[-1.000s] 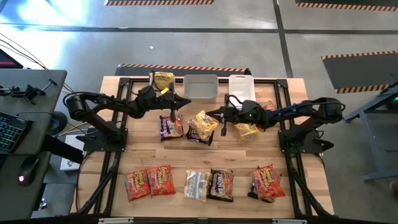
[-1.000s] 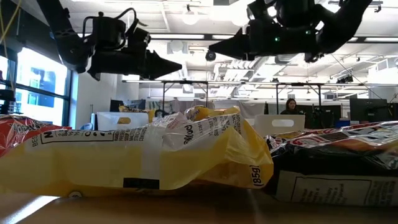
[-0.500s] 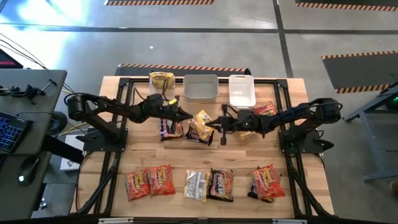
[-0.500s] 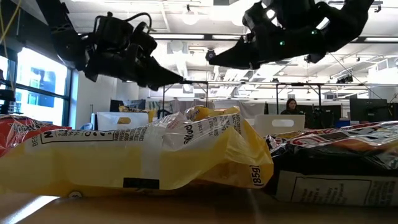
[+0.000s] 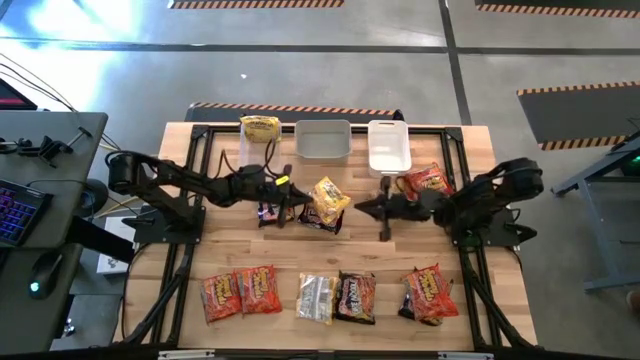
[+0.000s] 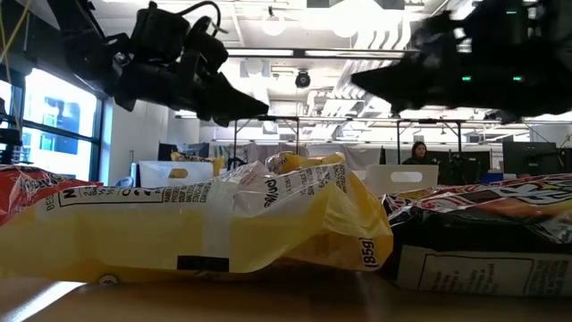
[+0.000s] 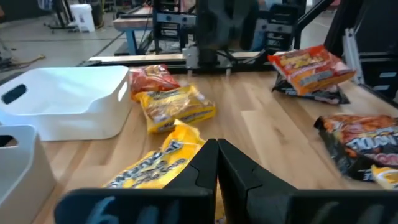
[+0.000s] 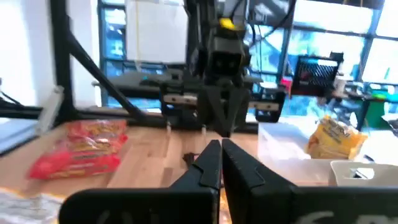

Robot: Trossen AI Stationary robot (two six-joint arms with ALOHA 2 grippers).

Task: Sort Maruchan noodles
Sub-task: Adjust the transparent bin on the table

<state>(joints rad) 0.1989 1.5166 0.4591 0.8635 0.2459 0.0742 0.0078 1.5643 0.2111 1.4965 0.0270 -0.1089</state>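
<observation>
Maruchan noodles lie scattered on the wooden table. A yellow packet (image 5: 326,202) and a dark packet (image 5: 268,208) lie flat mid-table, and a red one (image 5: 426,181) lies right of them. Another yellow packet (image 5: 260,127) sits at the far left. Several red-orange, pale and dark packets (image 5: 335,296) line the near edge. My left gripper (image 5: 296,193) hovers shut above the dark packet, pointing at the yellow one (image 7: 163,163). My right gripper (image 5: 361,207) hovers shut just right of that yellow packet, facing the left arm (image 8: 219,68). Neither holds anything.
Two white tubs (image 5: 322,140) (image 5: 388,146) stand at the far edge, and a clear tub (image 5: 252,150) stands left of them. Black frame rails run along the table's sides. Bare wood lies between the middle packets and the near row. A person (image 6: 418,152) sits far off in the room.
My left gripper has swung toward the table's near side, dipping a little. My right gripper has drawn back toward the right edge and sunk. Both have stayed shut. No packet has moved.
</observation>
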